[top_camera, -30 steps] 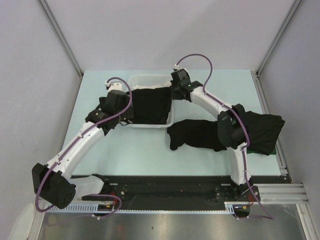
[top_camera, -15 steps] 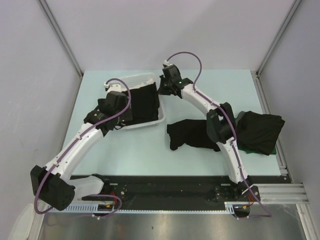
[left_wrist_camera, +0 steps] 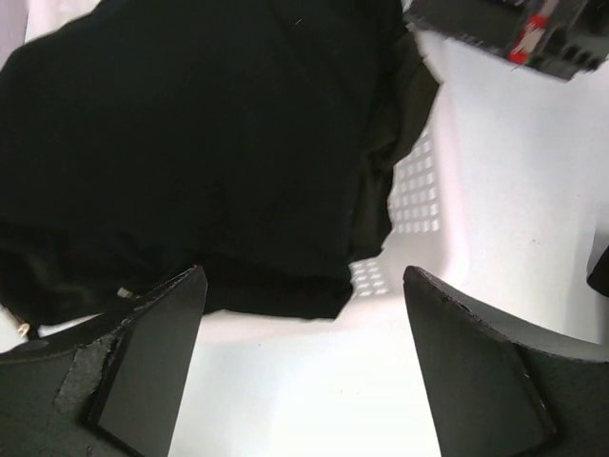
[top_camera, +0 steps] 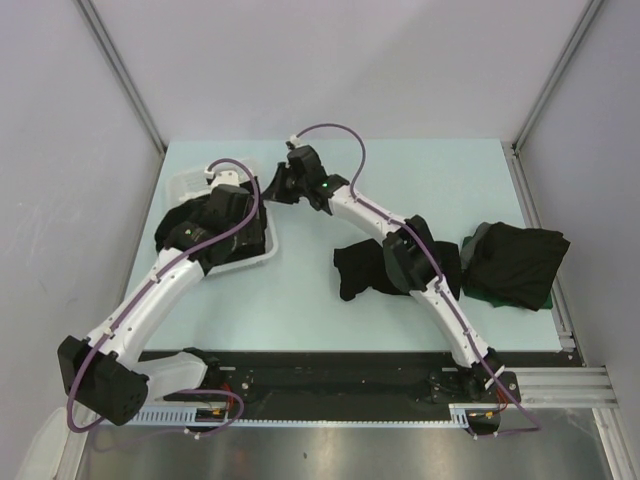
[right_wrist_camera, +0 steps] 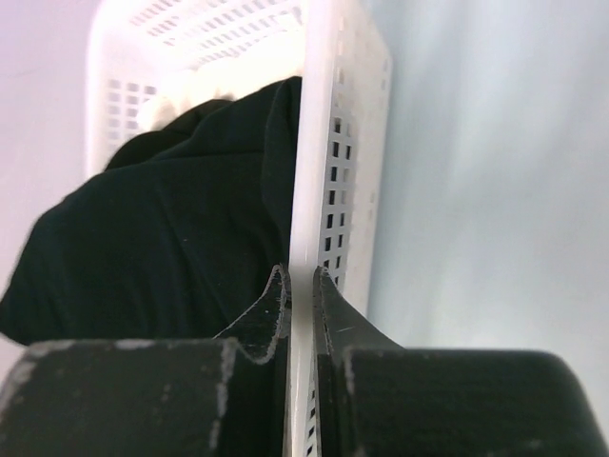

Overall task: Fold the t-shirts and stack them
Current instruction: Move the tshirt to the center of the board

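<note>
A black t-shirt (left_wrist_camera: 190, 143) lies in the white slotted basket (top_camera: 250, 263) at the back left. My left gripper (top_camera: 205, 225) hangs open and empty over that shirt (left_wrist_camera: 303, 276), its jaws wide apart. My right gripper (top_camera: 278, 186) is shut on the basket's right rim (right_wrist_camera: 301, 276), with the shirt (right_wrist_camera: 162, 228) just inside the wall (right_wrist_camera: 343, 124). A crumpled black t-shirt (top_camera: 360, 268) lies mid-table, partly under my right arm. A pile of folded black t-shirts (top_camera: 515, 260) sits at the right edge.
A green cloth (top_camera: 498, 298) shows under the folded pile. Grey walls stand close on the left and right of the pale blue table (top_camera: 420, 180). My right arm stretches across the table's middle. The black rail with the arm bases runs along the near edge.
My right gripper has dragged the basket leftward across the table by its rim. My left gripper has barely moved, staying over the shirt inside.
</note>
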Robot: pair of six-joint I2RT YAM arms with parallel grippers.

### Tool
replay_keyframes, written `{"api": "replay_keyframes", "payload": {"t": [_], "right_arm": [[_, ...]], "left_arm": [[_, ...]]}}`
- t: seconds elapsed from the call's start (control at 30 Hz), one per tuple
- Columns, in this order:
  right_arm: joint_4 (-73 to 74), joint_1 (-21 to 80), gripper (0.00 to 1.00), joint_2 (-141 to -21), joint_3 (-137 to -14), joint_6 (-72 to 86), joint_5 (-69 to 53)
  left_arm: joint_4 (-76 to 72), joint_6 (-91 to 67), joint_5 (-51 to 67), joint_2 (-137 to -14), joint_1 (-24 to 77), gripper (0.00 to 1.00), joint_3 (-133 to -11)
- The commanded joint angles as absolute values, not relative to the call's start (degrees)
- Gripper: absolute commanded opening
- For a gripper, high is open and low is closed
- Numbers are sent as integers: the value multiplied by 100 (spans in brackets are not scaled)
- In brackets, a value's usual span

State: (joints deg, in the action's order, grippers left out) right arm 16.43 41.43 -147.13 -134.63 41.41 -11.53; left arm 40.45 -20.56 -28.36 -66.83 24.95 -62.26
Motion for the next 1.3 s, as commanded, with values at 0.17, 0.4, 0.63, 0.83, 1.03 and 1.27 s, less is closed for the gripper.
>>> {"api": "replay_keyframes", "payload": {"t": [0.17, 0.4, 0.63, 0.83, 1.03, 1.27], "right_arm": [[986, 4763, 0, -14643, -12516, 4833, -2794], [808, 4720, 7, -14248, -11937, 4896, -2813], [1248, 4097, 26, -13747, -11690, 4176, -1944], [1626, 3481, 27, -12991, -11391, 3437, -994], [1617, 3120, 26, -12761, -11189, 3471, -1213], [1670, 3348, 24, -12780, -10881, 3490, -1126]], "left_arm": [[4017, -2180, -2865, -6802, 2461, 90, -6653], [3999, -2250, -2760, -6706, 2461, 90, -6557], [3964, -2285, -2584, -6601, 2461, 89, -6276], [3780, -2311, -2330, -6557, 2461, 86, -5881], [3533, -2320, -2145, -6723, 2470, 84, -5757], [3358, -2153, -2066, -6917, 2470, 84, -5950]]}}
